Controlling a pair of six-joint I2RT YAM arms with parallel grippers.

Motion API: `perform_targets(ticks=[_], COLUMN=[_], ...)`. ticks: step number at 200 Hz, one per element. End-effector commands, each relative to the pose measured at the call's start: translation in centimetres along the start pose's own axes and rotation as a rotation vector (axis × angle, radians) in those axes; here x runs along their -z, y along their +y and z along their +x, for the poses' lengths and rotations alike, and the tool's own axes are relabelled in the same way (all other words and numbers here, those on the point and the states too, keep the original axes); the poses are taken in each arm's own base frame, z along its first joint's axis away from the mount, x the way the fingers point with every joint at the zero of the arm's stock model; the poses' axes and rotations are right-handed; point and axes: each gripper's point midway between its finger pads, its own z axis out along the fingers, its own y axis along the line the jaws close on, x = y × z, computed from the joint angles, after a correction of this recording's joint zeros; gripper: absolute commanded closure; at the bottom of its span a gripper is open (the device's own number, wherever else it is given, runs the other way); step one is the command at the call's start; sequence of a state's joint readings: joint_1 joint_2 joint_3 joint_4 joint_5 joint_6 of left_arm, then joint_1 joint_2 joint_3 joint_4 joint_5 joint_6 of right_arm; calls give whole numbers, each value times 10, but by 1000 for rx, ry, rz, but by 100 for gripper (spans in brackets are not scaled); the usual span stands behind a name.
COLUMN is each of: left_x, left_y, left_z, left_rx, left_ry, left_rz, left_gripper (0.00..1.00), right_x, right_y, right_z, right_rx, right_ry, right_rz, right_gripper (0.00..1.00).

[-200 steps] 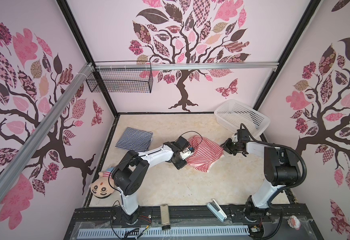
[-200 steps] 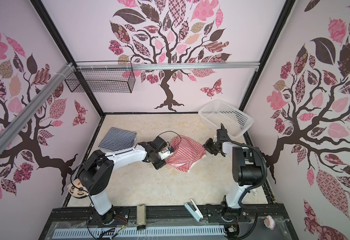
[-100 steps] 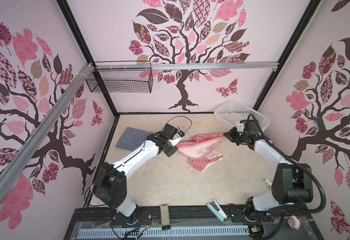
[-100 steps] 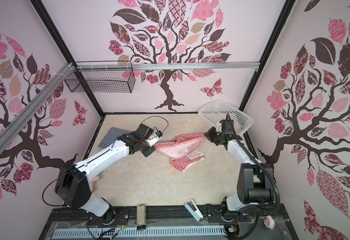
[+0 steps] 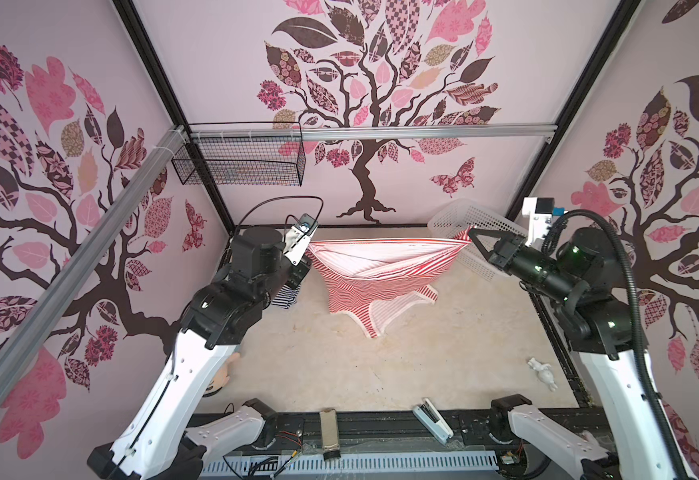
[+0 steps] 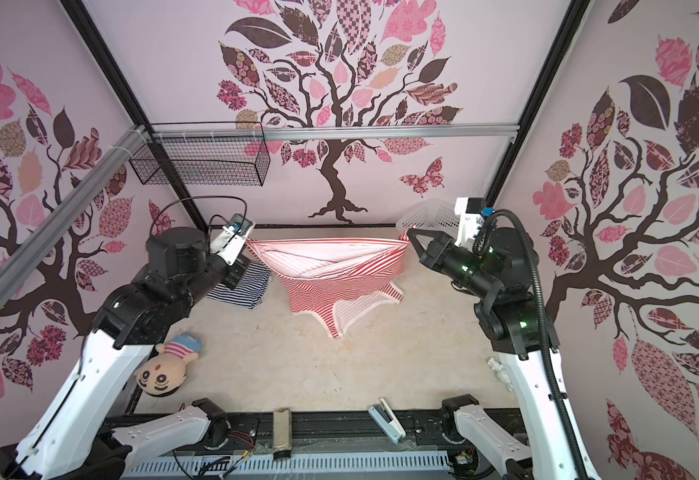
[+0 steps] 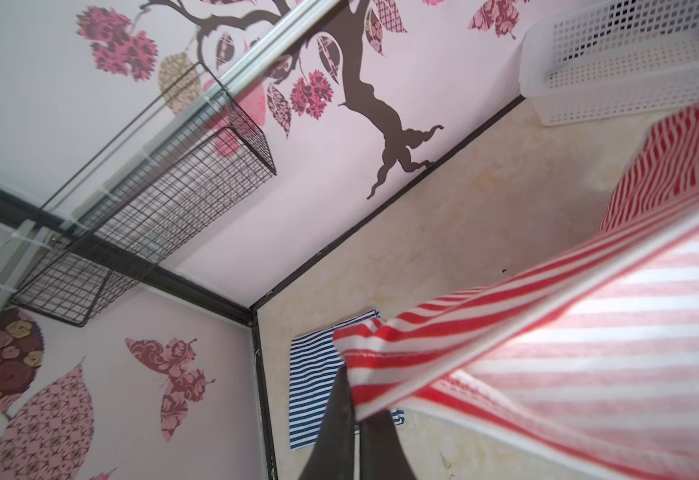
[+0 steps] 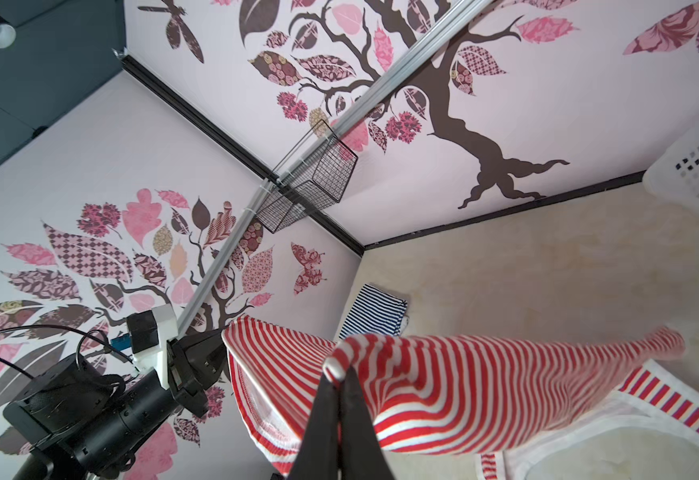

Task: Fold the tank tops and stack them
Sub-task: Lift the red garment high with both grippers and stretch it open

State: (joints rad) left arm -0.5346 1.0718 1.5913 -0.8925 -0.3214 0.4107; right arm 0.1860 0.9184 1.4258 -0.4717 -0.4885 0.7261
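Left hand (image 7: 354, 415): jaws closed tight on one upper corner of the red-and-white tank top (image 5: 381, 270). Right hand (image 8: 339, 382): jaws closed tight on the opposite upper corner.

The red-and-white tank top is stretched between the two hands, raised above the surface (image 5: 339, 365) towards the back. In both top views its top edge runs taut and nearly level. The body sags below that edge, and the lower part (straps with white binding) hangs lowest. Whether it touches the surface cannot be told.

The navy-and-white tank top (image 6: 242, 284) lies folded flat on the surface near the back left corner, below the left hand and apart from the red one.

Other items noted:
- A plush doll (image 6: 169, 368) lies at the left edge, near the front.
- A white plastic basket (image 5: 480, 216) stands in the back right corner, behind the right hand.
- A small white figure (image 5: 543, 372) lies near the right edge.
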Motion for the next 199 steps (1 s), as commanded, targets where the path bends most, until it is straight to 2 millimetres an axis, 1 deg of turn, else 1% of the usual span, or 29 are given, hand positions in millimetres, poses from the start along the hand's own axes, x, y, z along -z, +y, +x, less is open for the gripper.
perform_targets(ticks=[1, 27, 41, 55, 72, 80, 87, 92, 105, 116, 125, 139, 151, 173, 184, 193, 195, 196, 199], left_x=[28, 49, 62, 74, 79, 74, 67, 60, 30, -2, -32, -77, -118, -189, -217, -237, -242, -242, -245], left_y=[19, 33, 41, 49, 55, 56, 54, 52, 42, 30, 20, 13, 19, 41, 57, 70, 71, 76, 83], left_z=[5, 1, -7, -18, -30, -35, -37, -37, -35, -30, -22, -10, 2, 21, 22, 20, 22, 18, 12], left_rx=[30, 12, 16, 25, 32, 21, 7, -6, -45, -85, -108, -75, 2, 96, 120, 141, 146, 149, 157], left_ry=[5, -30, -61, -97, -127, -128, -124, -116, -81, -39, 0, 43, 82, 134, 134, 128, 134, 123, 110], left_rz=[-51, -95, -105, -119, -127, -129, -128, -128, -116, -103, -87, -39, -12, -41, -74, -97, -99, -107, -124], left_gripper=[100, 100, 100, 100, 100, 100, 100, 100, 100, 100, 100, 100, 100, 100, 100, 100, 100, 100, 100], right_x=[22, 45, 54, 59, 56, 50, 39, 31, 5, -17, -38, -67, -93, -140, -160, -175, -178, -180, -184], right_y=[19, 44, 57, 64, 62, 56, 45, 35, 13, -7, -24, -47, -67, -103, -117, -128, -129, -130, -131], right_z=[1, -3, -6, -9, -14, -16, -15, -14, -8, -5, -2, 2, 4, 4, -1, -9, -11, -12, -17], right_rx=[-16, 17, 34, 44, 52, 53, 37, 23, -7, -33, -51, -77, -100, -155, -168, -183, -184, -185, -185], right_ry=[3, -23, -36, -47, -61, -57, -38, -19, 35, 58, 81, 115, 134, 159, 155, 145, 147, 147, 143], right_rz=[-26, -72, -101, -114, -96, -76, -41, -12, 21, 46, 61, 80, 88, 82, 73, 65, 61, 59, 51], right_gripper=[100, 100, 100, 100, 100, 100, 100, 100, 100, 100, 100, 100, 100, 100, 100, 100, 100, 100, 100])
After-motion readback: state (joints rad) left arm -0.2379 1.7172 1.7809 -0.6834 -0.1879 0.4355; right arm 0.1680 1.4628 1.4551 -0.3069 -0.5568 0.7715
